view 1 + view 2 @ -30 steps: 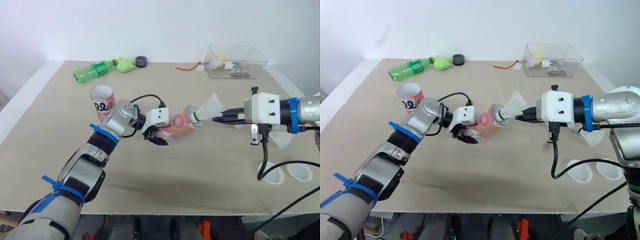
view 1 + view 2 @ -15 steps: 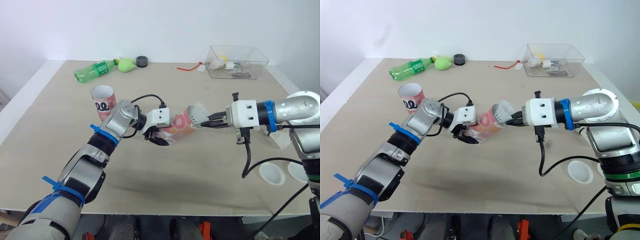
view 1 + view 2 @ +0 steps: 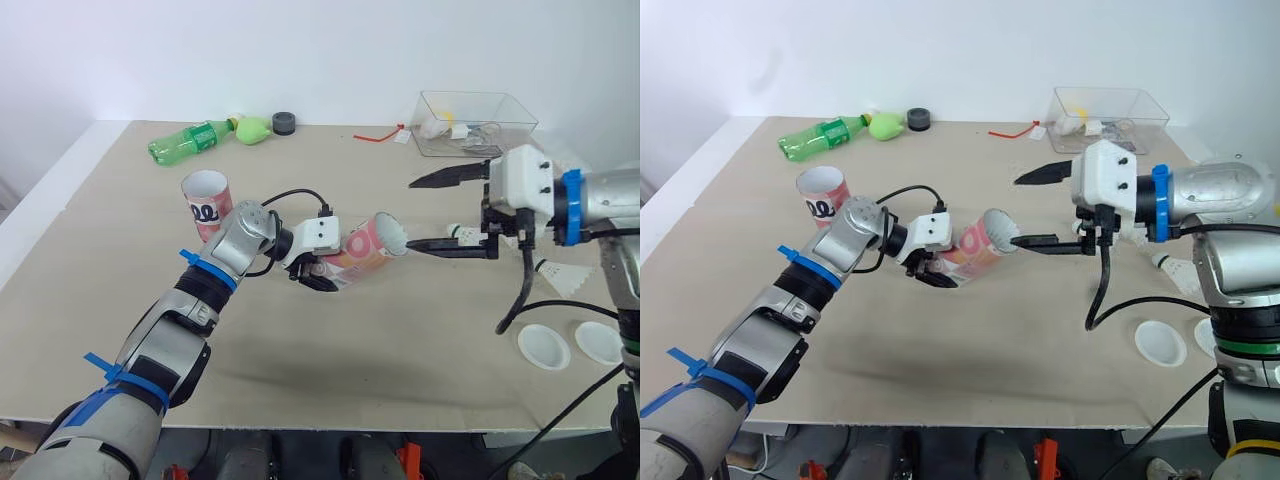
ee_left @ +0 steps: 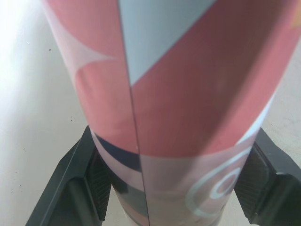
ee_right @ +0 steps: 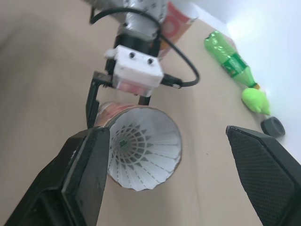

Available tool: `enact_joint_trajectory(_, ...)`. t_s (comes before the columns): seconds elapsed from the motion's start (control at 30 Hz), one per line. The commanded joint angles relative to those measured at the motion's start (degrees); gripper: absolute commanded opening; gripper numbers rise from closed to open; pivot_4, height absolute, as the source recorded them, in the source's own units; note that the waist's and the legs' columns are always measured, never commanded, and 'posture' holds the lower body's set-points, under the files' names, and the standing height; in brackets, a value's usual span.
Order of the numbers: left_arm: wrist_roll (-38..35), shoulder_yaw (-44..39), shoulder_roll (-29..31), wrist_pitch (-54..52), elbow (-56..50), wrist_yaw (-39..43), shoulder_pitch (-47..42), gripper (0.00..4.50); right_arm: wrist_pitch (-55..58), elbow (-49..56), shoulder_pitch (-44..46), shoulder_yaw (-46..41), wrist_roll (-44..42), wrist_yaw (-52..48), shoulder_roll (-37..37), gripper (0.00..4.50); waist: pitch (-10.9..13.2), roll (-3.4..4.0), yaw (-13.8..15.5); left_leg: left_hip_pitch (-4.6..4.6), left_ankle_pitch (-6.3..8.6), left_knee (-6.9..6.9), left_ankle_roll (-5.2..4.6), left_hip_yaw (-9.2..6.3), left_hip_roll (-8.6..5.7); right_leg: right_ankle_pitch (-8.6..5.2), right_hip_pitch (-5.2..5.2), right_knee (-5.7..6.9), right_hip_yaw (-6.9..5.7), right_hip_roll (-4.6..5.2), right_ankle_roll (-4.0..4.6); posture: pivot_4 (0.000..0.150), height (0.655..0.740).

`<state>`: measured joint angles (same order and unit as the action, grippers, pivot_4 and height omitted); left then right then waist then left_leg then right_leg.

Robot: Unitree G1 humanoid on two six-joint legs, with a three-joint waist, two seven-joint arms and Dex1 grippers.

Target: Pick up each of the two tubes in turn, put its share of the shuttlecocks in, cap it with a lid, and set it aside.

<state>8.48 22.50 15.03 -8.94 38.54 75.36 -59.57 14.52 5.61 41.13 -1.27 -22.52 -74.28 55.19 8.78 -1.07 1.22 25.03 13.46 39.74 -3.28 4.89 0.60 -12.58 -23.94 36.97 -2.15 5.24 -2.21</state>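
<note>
My left gripper (image 3: pixel 315 270) is shut on a pink and red tube (image 3: pixel 365 250), held tilted just above the table with its mouth facing right. In the left wrist view the tube (image 4: pixel 164 94) sits between both fingers (image 4: pixel 70 188). A white shuttlecock (image 5: pixel 141 150) sits inside the tube's mouth, feathers outward. My right gripper (image 3: pixel 410 214) is open wide just right of the mouth, holding nothing. A second tube (image 3: pixel 205 200) stands upright to the left. Loose shuttlecocks (image 3: pixel 560 275) lie at the right. Two white lids (image 3: pixel 543 345) lie near the front right edge.
A green bottle (image 3: pixel 188 140), a green object (image 3: pixel 252 128) and a black cap (image 3: pixel 283 122) lie at the back left. A clear box (image 3: pixel 475 122) with small items stands at the back right, a red tie (image 3: pixel 375 135) beside it.
My right gripper carried the shuttlecock into the tube's mouth, let it go, opened wide and drew back to the right. The left arm and tube stayed put.
</note>
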Motion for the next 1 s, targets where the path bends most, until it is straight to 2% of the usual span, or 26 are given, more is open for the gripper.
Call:
enact_joint_trajectory(0.03, 2.0, 3.1, -0.6, -0.1, 2.6, 0.5, 1.5, 2.99, 3.5, 2.2, -0.3, -3.9, -2.1, 2.3, 1.1, 4.27, 0.0, 0.0, 0.0, 0.0, 0.0, 0.0, 0.0, -0.01, 0.0, 0.0, 0.0, 0.0, -0.02, 0.0, 0.0, 0.15, 0.74)
enact_joint_trajectory(0.47, 2.3, 2.9, -0.5, 1.0, 4.0, 0.4, 0.8, 2.99, 8.9, 2.2, -1.0, -5.2, -4.4, 4.1, 1.4, 4.27, 0.0, 0.0, 0.0, 0.01, 0.0, 0.0, 0.0, 0.01, -0.01, 0.0, 0.0, 0.0, -0.01, -0.03, -0.01, 0.15, 0.74)
enact_joint_trajectory(0.63, 2.3, 3.0, -0.2, 0.8, 3.6, 0.6, 1.0, 2.99, 5.5, 1.5, -2.6, -4.9, -2.2, 5.4, 0.3, 4.27, 0.0, 0.0, 0.0, 0.01, 0.0, 0.0, 0.0, 0.03, -0.01, 0.01, -0.01, 0.0, 0.02, -0.05, -0.02, 0.15, 0.74)
enact_joint_trajectory(0.9, 2.5, 3.2, 0.2, 0.7, 3.1, 0.8, 1.2, 2.99, 13.2, 2.8, -4.3, -7.2, -8.3, 7.8, -1.6, 4.27, 0.0, 0.0, 0.0, 0.02, 0.0, 0.0, 0.0, 0.01, -0.01, 0.01, -0.01, 0.0, 0.02, -0.06, -0.02, 0.15, 0.74)
enact_joint_trajectory(1.0, 2.5, 3.3, 0.1, 1.1, 2.8, 0.8, 1.2, 2.99, 10.7, 2.8, -5.1, -7.1, -6.6, 8.6, -1.9, 4.27, 0.0, 0.0, 0.0, 0.02, 0.0, 0.0, 0.0, 0.02, 0.0, 0.01, -0.02, 0.0, 0.02, -0.06, -0.01, 0.15, 0.74)
